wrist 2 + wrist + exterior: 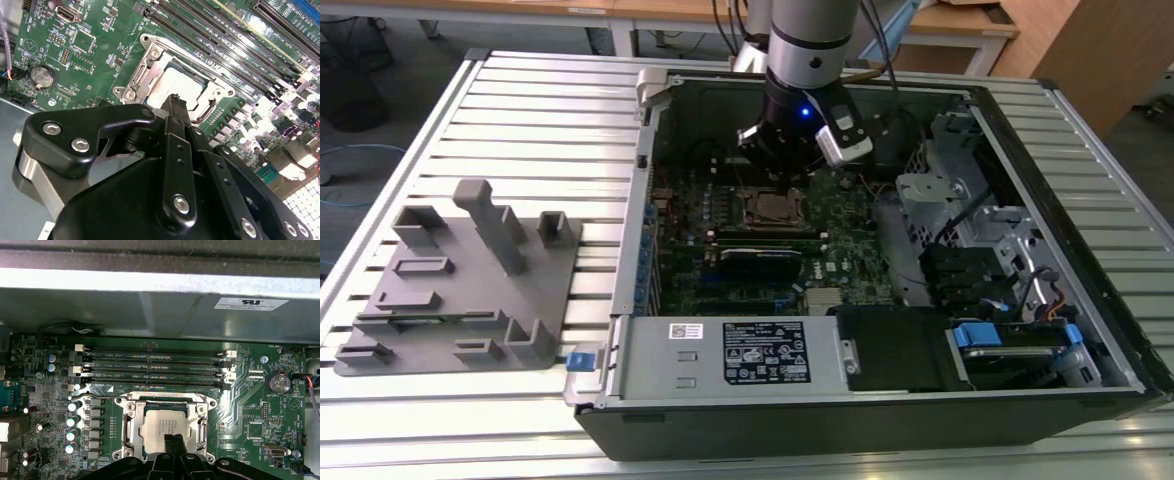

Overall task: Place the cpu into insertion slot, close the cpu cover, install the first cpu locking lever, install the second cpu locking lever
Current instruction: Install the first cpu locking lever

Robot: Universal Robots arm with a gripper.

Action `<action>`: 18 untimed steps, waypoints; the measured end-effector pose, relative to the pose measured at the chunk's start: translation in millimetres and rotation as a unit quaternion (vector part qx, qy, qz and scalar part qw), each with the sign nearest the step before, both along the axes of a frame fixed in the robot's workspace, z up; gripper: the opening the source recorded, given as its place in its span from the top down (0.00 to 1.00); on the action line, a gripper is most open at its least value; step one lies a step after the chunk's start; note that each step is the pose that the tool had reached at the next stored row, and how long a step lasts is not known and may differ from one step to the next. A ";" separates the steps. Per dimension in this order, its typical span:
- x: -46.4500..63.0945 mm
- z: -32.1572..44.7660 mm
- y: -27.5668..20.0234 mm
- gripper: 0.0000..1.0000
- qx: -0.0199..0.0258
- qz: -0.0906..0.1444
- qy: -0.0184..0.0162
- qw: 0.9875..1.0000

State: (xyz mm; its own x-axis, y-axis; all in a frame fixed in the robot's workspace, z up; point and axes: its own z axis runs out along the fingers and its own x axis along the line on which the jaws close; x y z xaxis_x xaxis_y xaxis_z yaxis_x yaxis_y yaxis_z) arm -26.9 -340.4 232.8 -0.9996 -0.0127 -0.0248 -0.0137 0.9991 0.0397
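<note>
Exterior view: the arm reaches down into the open case (pixel 720 100) on the slatted bench (pixel 520 120), just above frame centre. Fingers (pixel 169 442) are together, with nothing seen between them. Their tips are over the cpu (pixel 157 422); I cannot tell whether they touch it. The cpu lies flat on the green board (pixel 240 390), showing through the cut-out of the cover (pixel 131 427), which frames it on all sides.

Glare is seen on a ribbed metal desk (pixel 520 100). Behind it stand wooden tables (pixel 560 12). At the exterior view's left, a grey floor (pixel 414 70) and a dark mesh bin (pixel 350 90) are seen.
</note>
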 end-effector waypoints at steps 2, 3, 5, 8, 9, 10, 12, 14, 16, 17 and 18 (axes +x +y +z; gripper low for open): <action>0.0 0.0 0.0 0.89 0.000 0.000 0.000 1.000; 0.0 0.1 0.0 0.89 0.000 0.000 0.000 1.000; 0.0 3.0 0.0 0.89 0.000 0.000 0.000 1.000; 0.0 3.0 -0.1 0.89 0.000 0.000 0.000 1.000; 0.0 3.0 -0.1 0.89 0.000 0.000 0.000 1.000; -0.1 3.0 -0.1 0.89 0.000 0.000 0.000 1.000; -0.4 2.9 -0.2 0.89 0.000 0.000 0.000 1.000; -1.0 2.8 -0.8 0.89 0.000 0.000 0.000 1.000; -2.2 2.7 -1.0 0.89 0.000 0.000 0.000 1.000; -3.2 2.7 -1.4 0.89 0.000 0.000 0.000 1.000; -5.1 2.5 -1.4 0.89 0.000 0.000 0.000 1.000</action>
